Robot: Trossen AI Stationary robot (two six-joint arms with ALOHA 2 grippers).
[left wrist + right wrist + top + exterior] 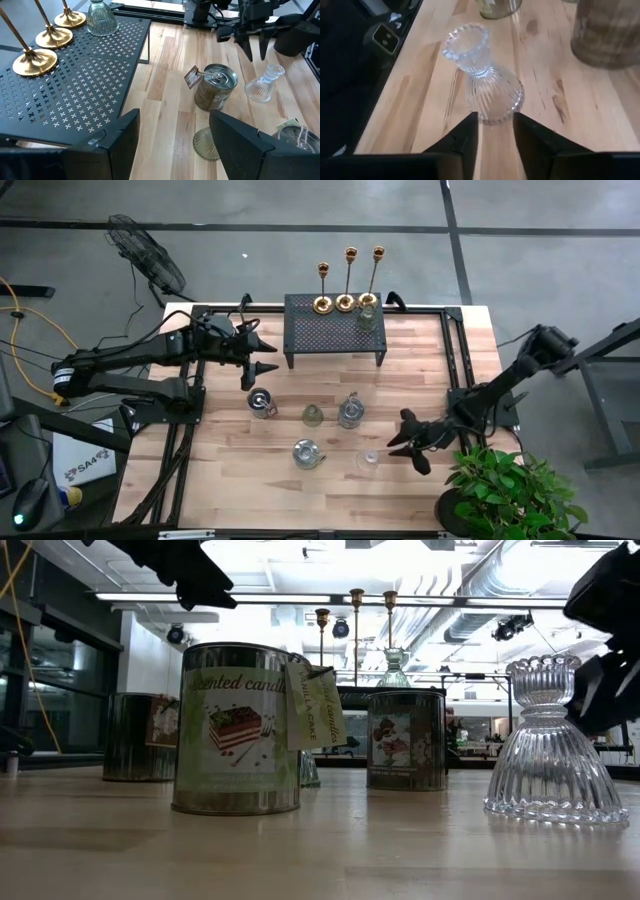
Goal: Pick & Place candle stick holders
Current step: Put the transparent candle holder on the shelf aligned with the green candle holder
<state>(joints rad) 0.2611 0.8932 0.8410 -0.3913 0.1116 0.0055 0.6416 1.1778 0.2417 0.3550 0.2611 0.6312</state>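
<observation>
Standing upright on the bare wood near the table's front right, a ribbed clear glass holder (482,80) is not yet held, with the right gripper (495,131) just behind it, its 2 dark fingers parted narrowly and closed on nothing. I judge this the approach to a pick: the next move calls for a wider opening, then a short advance so the fingers straddle the narrow waist. On the black mesh stand (333,332) at the back already sit 3 gold stick holders (345,301) and 1 glass holder (367,317). Scented candle tins (236,728) crowd the middle. The left gripper (266,355) waits partly open beside the stand.
</observation>
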